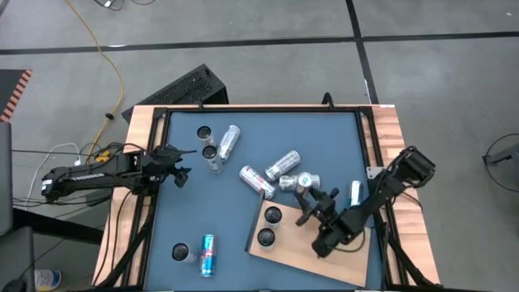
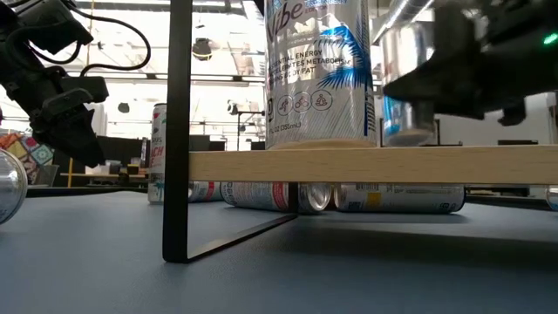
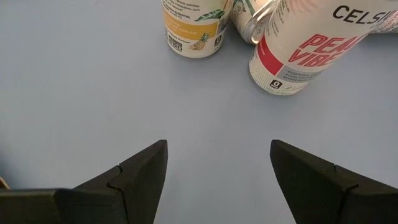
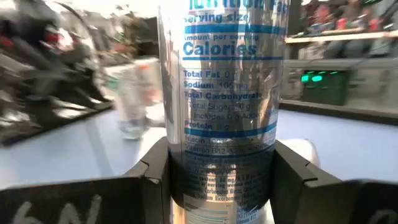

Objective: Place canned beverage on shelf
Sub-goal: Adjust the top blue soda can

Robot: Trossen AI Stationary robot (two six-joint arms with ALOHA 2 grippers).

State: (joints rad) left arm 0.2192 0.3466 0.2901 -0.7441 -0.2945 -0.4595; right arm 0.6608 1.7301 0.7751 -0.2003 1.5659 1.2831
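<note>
R gripper (image 4: pixel 221 171) is clamped on a silver-blue can (image 4: pixel 221 93), upright, above the far edge of the shelf (image 1: pixel 324 259); can't tell if it's touching the board yet. Two cans (image 1: pixel 269 225) already stand on the shelf's left part. Further out, several loose cans (image 1: pixel 282 165) lie mid-table, more at the far-left and near-left. L gripper (image 3: pixel 217 168), jaws wide w/ nothing held, waits at the table's left edge. Judged partway: set this one down, release, fetch the rest.

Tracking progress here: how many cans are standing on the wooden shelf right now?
2. The farther can and the nearer can stand upright together at the shelf's left end. A third can, gripped by the right gripper, is not counted.
</note>
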